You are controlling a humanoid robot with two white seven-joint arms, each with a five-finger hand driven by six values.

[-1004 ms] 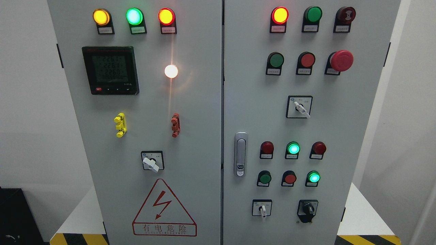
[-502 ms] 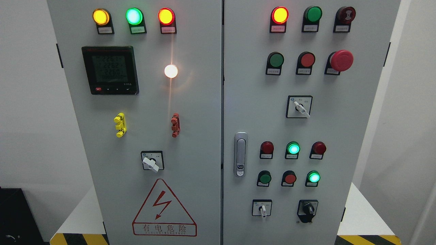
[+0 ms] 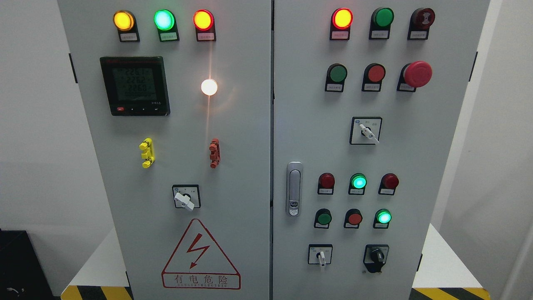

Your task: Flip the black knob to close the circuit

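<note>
The black knob (image 3: 376,257) sits on a black square plate at the lower right of the grey control cabinet (image 3: 250,166). Its handle stands about upright. Neither of my hands shows in the head view, and nothing touches the knob.
White selector switches sit to the knob's left (image 3: 320,255), higher on the right door (image 3: 366,131) and on the left door (image 3: 185,198). Lit lamps, push buttons and a red mushroom button (image 3: 417,74) fill the right door. A door latch (image 3: 294,188) is at the centre. A meter (image 3: 135,86) is upper left.
Only the digits on the meter have flickered. The knob and switches have not moved.
</note>
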